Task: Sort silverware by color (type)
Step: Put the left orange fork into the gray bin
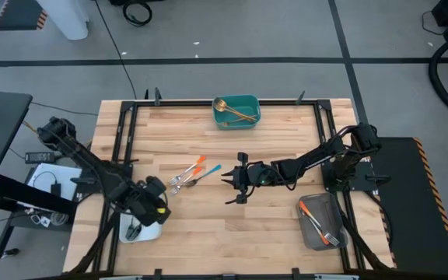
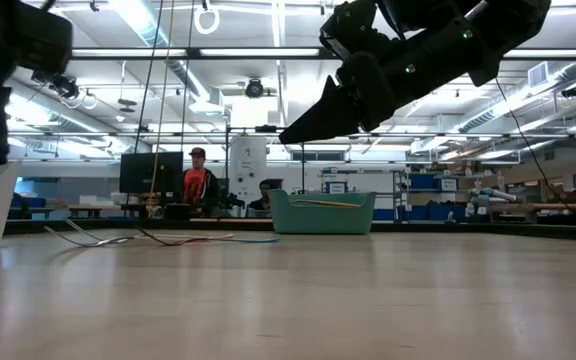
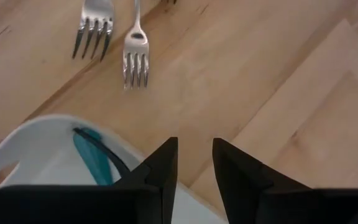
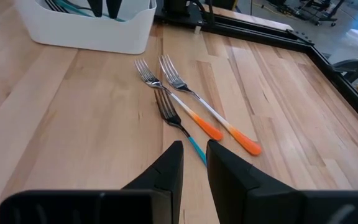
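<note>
- High view: three slim forks lie in a loose bundle near the middle of the tabletop, toward its left half: two orange-handled forks with silver heads (image 1: 197, 165) and one teal-handled fork with a dark head (image 1: 206, 173). Their long axes run diagonally, heads toward the near left corner, handle tips toward the far right. The right gripper (image 1: 235, 180) hovers just beside those handle tips and is the nearer arm. The left gripper (image 1: 159, 204) sits over the white plastic bin (image 1: 148, 232) at the near left edge. Gold pieces lie in the teal tray (image 1: 236, 111) at the far edge, orange ones in the grey tray (image 1: 321, 222) near the right edge.
- Low view: the right gripper hangs well above the wood, its dark tips pointing down to the left; the forks show only as a thin line on the surface.
- Left wrist view: the left fingers (image 3: 162, 168) stand apart with a narrow gap, holding nothing, above the bin's rim; a teal handle (image 3: 92, 158) rests inside.
- Right wrist view: the right fingers (image 4: 170, 168) are slightly parted and empty; the teal fork's handle end lies straight ahead of them, and I judge it the likeliest next pick.
</note>
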You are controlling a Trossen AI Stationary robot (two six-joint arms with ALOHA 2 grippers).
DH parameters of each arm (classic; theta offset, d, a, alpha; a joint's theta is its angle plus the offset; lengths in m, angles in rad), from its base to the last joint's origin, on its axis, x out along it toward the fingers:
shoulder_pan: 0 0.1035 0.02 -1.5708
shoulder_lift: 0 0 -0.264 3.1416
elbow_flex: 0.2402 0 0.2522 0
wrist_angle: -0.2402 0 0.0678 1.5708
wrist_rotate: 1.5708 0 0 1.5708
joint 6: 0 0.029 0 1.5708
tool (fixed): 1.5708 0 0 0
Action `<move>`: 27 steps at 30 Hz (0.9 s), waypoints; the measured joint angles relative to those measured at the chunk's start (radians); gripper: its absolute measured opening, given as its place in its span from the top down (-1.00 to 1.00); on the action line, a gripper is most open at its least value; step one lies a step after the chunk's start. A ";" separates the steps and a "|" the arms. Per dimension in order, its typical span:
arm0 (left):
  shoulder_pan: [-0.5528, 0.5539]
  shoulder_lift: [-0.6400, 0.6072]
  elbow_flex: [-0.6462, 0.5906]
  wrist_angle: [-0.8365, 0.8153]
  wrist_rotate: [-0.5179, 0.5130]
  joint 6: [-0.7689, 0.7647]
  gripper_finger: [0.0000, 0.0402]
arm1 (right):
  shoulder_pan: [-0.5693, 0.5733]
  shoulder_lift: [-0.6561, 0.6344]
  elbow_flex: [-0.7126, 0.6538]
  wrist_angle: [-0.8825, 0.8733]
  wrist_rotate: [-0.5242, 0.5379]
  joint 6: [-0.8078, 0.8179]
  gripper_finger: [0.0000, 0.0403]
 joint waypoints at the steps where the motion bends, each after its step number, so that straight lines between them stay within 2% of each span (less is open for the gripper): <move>1: 0.015 0.000 0.000 0.004 0.010 0.018 0.46 | 0.000 0.000 0.000 0.000 0.000 0.001 0.62; 20: 0.349 0.011 0.000 0.114 0.188 0.420 0.46 | 0.020 0.000 0.000 -0.003 -0.006 0.019 0.62; 27: 0.461 0.011 0.000 0.117 0.214 0.553 0.46 | 0.062 0.000 0.000 -0.009 -0.006 0.062 0.62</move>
